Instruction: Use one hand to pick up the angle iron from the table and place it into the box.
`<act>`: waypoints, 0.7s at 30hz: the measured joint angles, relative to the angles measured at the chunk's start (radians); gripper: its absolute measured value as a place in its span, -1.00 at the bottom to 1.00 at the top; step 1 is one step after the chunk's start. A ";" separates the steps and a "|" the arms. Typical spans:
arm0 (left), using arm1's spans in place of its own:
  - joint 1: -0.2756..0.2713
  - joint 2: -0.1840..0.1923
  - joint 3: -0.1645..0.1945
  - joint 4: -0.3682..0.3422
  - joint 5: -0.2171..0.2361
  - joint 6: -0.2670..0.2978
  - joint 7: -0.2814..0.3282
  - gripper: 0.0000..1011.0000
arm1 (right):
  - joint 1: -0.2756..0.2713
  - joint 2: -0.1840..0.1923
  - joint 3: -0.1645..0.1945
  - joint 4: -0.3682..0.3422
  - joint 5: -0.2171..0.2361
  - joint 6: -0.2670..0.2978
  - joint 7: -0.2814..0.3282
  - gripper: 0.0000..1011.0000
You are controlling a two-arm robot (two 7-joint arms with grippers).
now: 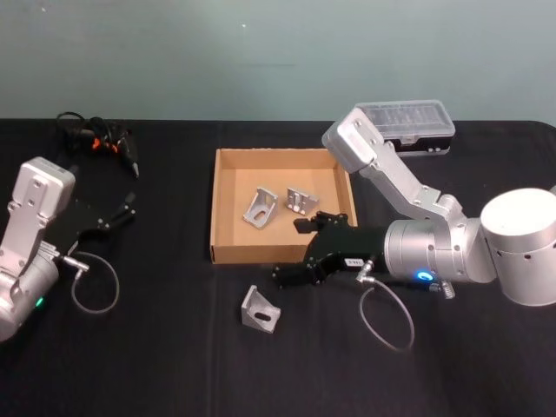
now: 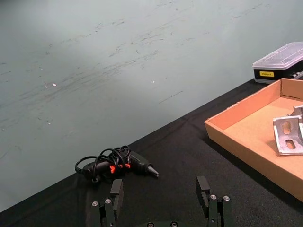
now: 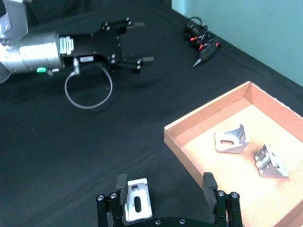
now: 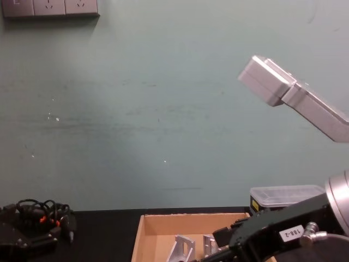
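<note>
One silver angle iron (image 1: pixel 260 310) lies on the black table (image 1: pixel 156 365), just in front of the tan box (image 1: pixel 243 253). Two more angle irons (image 1: pixel 261 207) (image 1: pixel 300 201) rest inside the box. My right gripper (image 1: pixel 294 250) hovers open over the box's front right corner, up and to the right of the loose angle iron. In the right wrist view that angle iron (image 3: pixel 136 206) lies below, between the spread fingers (image 3: pixel 121 182) and close to one of them, not gripped. My left gripper (image 1: pixel 117 213) stays open at the far left, holding nothing.
A black organiser case (image 1: pixel 408 122) with a clear lid stands behind the box at the back right. A black corded tool (image 1: pixel 100 143) with orange marks lies at the back left. A cable loop (image 1: pixel 387 317) hangs from my right wrist.
</note>
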 joint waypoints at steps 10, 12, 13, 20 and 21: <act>0.000 0.000 0.000 0.000 0.000 0.000 0.000 1.00 | 0.081 0.035 -0.077 -0.011 -0.034 0.019 0.066 0.99; 0.000 0.000 0.000 0.000 0.000 0.000 0.000 1.00 | 0.082 0.034 -0.079 -0.016 -0.032 0.019 0.068 0.99; 0.000 0.000 0.000 0.000 0.000 0.000 0.000 1.00 | 0.081 0.033 -0.079 -0.019 -0.029 0.018 0.068 0.99; 0.000 0.000 0.000 0.000 0.000 0.000 0.000 1.00 | 0.046 0.014 -0.078 -0.027 0.008 0.010 0.044 0.99; 0.000 0.000 0.000 0.000 0.000 0.000 0.000 1.00 | 0.039 0.011 -0.077 -0.023 0.015 0.010 0.035 0.99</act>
